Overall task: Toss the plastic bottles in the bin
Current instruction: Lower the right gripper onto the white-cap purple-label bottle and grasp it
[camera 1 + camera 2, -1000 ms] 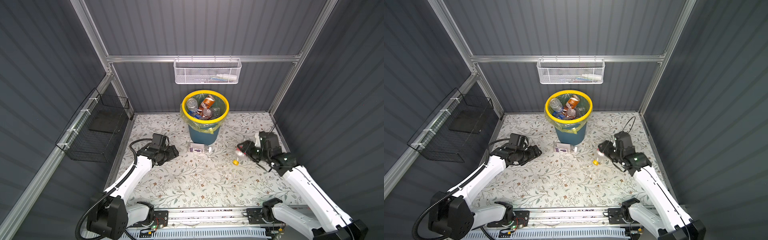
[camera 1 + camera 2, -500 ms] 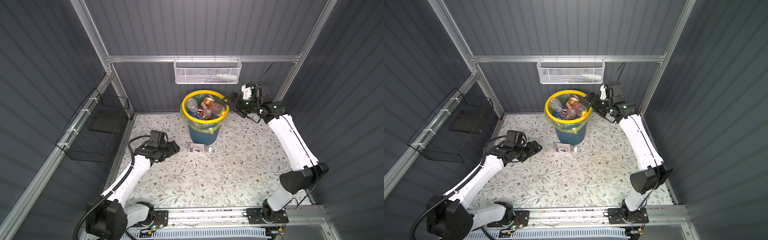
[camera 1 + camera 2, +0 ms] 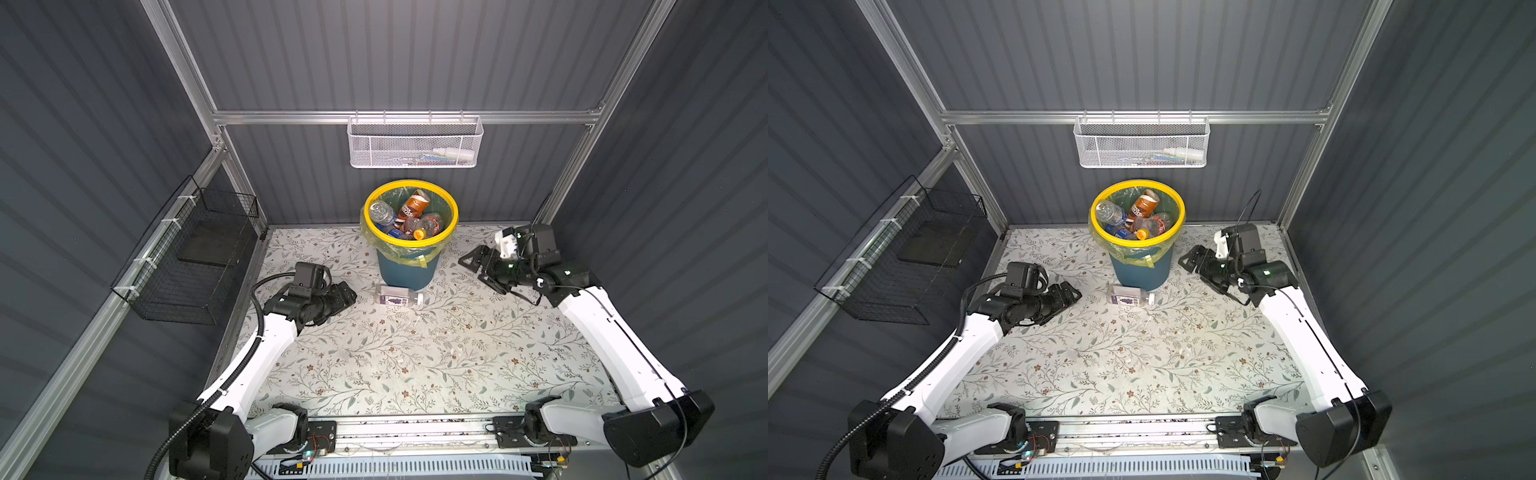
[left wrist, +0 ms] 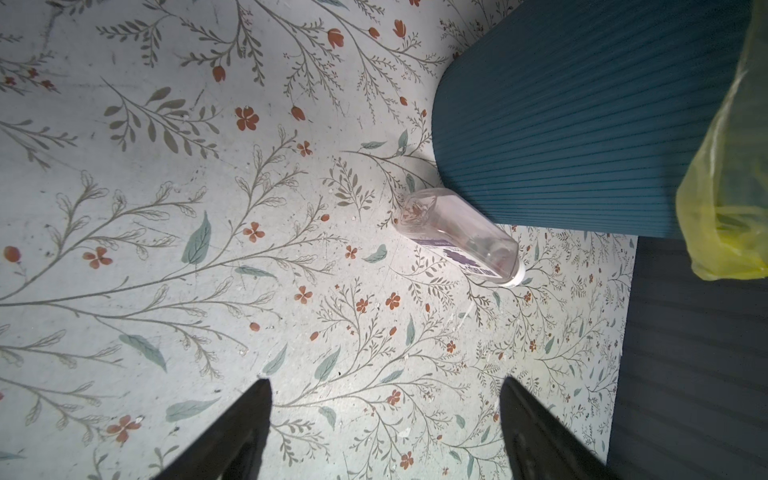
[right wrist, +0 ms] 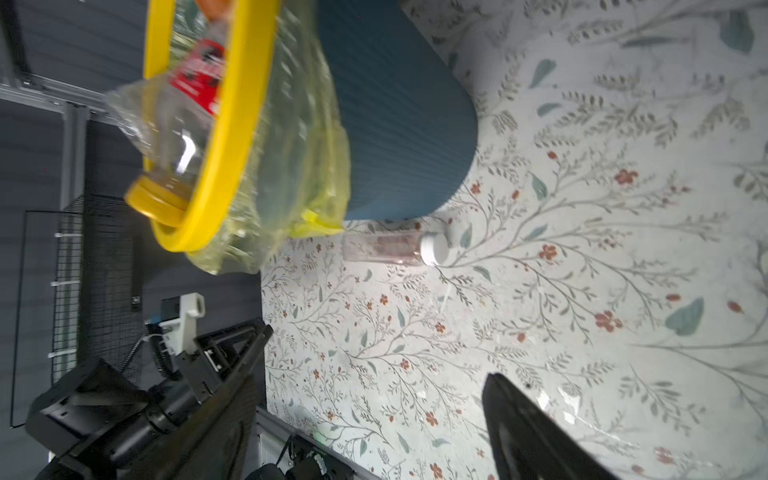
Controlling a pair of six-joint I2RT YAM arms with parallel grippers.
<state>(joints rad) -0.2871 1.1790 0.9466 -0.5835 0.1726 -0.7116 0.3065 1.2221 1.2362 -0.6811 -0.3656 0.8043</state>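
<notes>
The bin (image 3: 405, 270) (image 3: 1142, 270) is teal with a yellow rim and a yellow-green liner, and stands at the back middle holding several plastic bottles (image 3: 409, 216). One with a red label and an orange cap (image 5: 174, 124) leans at the rim. A clear bottle (image 3: 398, 296) (image 3: 1128, 297) with a purple label and a white cap lies on the floor against the bin's front (image 4: 457, 237) (image 5: 386, 249). My left gripper (image 3: 351, 297) (image 4: 384, 380) is open and empty, just left of it. My right gripper (image 3: 478, 270) (image 5: 380, 353) is open and empty, right of the bin.
A white mesh basket (image 3: 415, 145) hangs on the back wall above the bin. A black wire basket (image 3: 187, 257) hangs on the left wall. The floor is a floral mat (image 3: 415, 365), with a metal rail (image 3: 415, 432) along its front edge.
The right arm carried an orange-capped bottle from the floor up to the bin, let it go there, and has swung back down to the bin's right. The left gripper shifted slightly.
</notes>
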